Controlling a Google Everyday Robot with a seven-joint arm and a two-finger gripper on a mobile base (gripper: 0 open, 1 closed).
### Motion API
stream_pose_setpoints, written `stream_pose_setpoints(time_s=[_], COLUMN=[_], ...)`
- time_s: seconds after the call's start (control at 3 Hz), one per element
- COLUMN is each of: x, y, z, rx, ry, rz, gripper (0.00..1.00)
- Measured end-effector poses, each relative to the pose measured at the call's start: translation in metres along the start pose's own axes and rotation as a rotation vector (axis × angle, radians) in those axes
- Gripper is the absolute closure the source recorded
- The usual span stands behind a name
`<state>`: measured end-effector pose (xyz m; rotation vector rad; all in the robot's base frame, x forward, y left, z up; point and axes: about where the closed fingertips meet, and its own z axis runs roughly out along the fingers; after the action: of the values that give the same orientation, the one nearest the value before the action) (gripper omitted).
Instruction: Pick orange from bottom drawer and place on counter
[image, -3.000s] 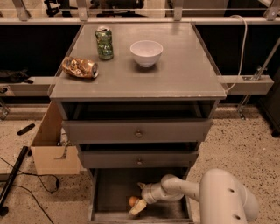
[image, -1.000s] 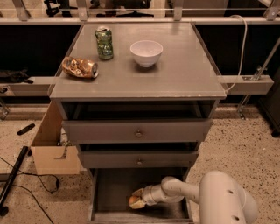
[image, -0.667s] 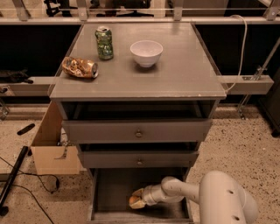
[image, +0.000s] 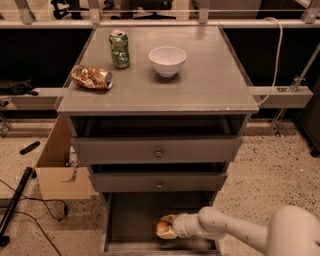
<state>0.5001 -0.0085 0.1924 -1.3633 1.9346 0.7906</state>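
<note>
Slightly up and to the right of where they were three seconds before, the gripper (image: 163, 227) and orange (image: 160, 229) sat in the open bottom drawer (image: 131, 220), near its front. Its fingers were closed around the orange. On the counter (image: 210, 85) stood a bowl (image: 167, 60) and two cans (image: 91, 77).

We saw the bottom drawer (image: 131, 215) pulled open beneath the two shallower drawers (image: 157, 149), each partly out. Inside it, the gripper (image: 166, 227) reached in from the right at the end of the white arm (image: 235, 231), its two fingers closed above and below the orange (image: 161, 228), near the drawer's front. On the counter (image: 200, 85) stood a green can (image: 119, 49) at the back left, a white bowl (image: 167, 60) to its right, and a crumpled can (image: 91, 77) near the left edge. A cardboard box (image: 57, 165) sat on the floor left of the cabinet.
</note>
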Motion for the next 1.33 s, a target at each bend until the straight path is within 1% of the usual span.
stream_pose_setpoints(time_s=[0.33,0.67,1.0,1.33], x=[-0.018,-0.032,-0.047,-0.030], y=[0.008,0.049,0.103,0.121], z=[-0.073,-0.139,-0.204,-0.246], rx=[0.131,0.193,0.216,0.284], ry=[-0.022,-0.037,-0.039,-0.031], rz=[-0.084,-0.138,-0.191,-0.153], gripper=[1.00,1.00,1.00,1.00])
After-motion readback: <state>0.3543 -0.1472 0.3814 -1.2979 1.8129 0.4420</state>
